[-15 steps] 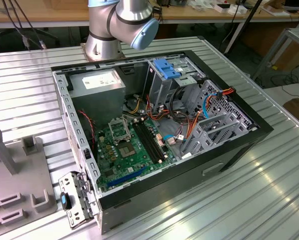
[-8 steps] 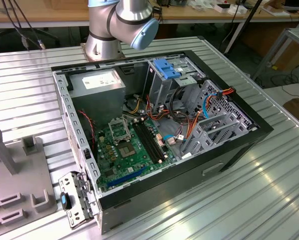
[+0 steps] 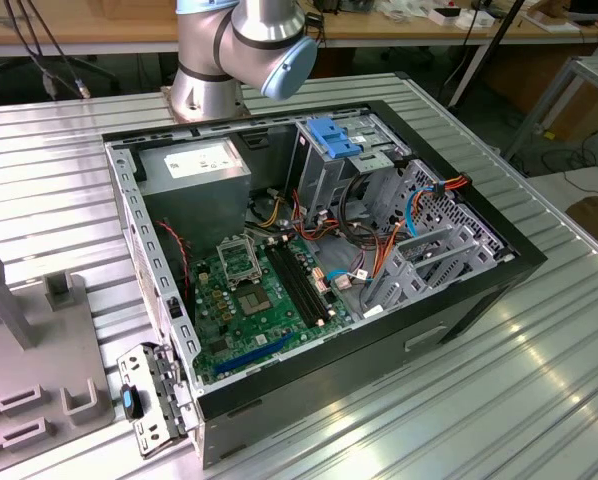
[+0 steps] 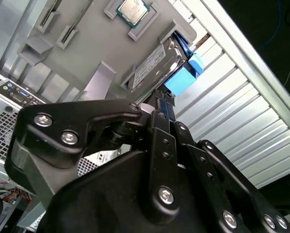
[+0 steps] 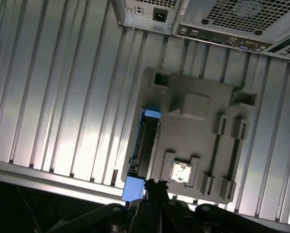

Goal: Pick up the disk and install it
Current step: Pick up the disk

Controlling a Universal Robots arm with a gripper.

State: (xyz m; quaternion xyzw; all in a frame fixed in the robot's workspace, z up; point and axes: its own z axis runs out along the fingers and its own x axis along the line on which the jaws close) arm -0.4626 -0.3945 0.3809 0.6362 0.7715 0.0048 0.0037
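Observation:
The disk (image 5: 146, 145) stands on its edge in a slot along the side of a grey fixture tray (image 5: 193, 141), its dark body held in a bright blue carrier. In the second wrist view the disk (image 4: 157, 65) shows its labelled face and a blue end tab. My gripper (image 5: 154, 184) hovers above the disk's blue end, apart from it, with its black fingers closed together on nothing. In the second wrist view the gripper (image 4: 159, 97) points down at that same end.
An open computer case (image 3: 309, 260) lies on the ribbed metal table, with a blue bracket (image 3: 334, 135) on its grey drive cage. The case's rear panel (image 5: 208, 19) is just past the tray. A processor chip (image 5: 180, 172) sits in a tray pocket beside the disk.

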